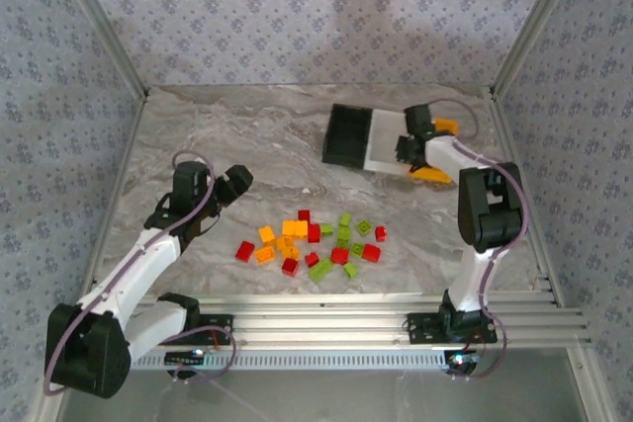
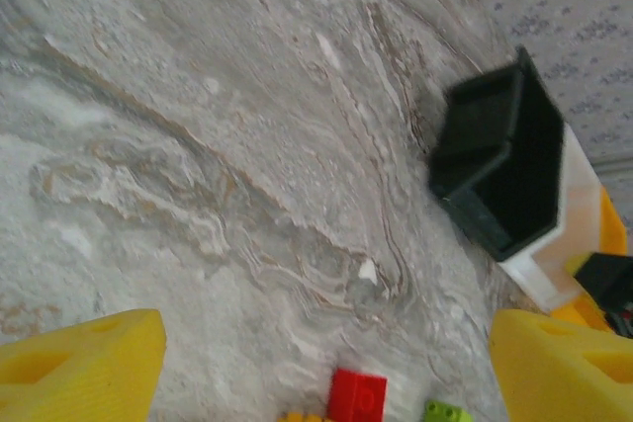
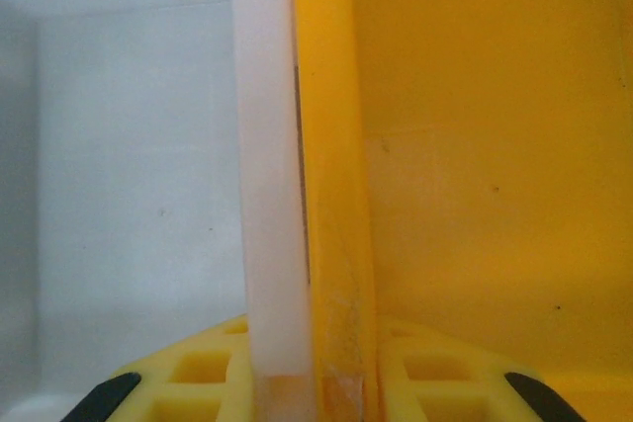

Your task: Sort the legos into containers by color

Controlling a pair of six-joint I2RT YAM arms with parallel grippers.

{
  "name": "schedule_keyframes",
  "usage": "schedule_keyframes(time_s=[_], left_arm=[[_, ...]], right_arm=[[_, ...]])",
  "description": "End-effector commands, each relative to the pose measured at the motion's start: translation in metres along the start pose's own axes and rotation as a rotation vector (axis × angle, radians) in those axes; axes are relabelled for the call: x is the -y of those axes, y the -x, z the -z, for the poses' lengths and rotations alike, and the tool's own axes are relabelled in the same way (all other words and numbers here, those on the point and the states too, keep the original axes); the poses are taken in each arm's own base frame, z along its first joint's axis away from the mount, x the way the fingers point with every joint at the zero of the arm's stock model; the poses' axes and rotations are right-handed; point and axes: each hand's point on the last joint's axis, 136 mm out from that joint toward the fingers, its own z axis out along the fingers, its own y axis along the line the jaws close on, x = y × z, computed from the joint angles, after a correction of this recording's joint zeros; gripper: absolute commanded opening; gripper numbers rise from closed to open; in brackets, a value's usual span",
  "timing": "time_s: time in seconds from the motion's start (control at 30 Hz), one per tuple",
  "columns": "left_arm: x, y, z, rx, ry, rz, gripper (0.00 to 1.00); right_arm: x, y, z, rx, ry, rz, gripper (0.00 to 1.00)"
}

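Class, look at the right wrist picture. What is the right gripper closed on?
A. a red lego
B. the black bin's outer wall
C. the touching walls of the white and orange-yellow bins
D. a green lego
C: the right gripper pinches the containers with a finger on each side of the place where the walls of the white bin and orange-yellow bin meet.

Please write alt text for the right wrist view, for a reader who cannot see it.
The right gripper is shut on the touching walls of the white bin and the orange-yellow bin, one yellow finger inside each bin.
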Motion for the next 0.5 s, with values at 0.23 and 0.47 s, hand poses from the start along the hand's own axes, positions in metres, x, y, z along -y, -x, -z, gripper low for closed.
schedule_keyframes(time_s=[0.23, 0.47], left_arm=[[-0.004, -0.016, 0.039, 0.014, -0.017, 0.005, 0.86], [-0.009, -0.019, 0.059, 0.042, -0.024, -0.004, 0.88]], right_arm=[[-0.115, -0.067, 0.028, -0.007, 0.033, 0.097, 0.00], [-0.143, -0.088, 0.045, 0.019, 0.007, 0.128, 0.00]])
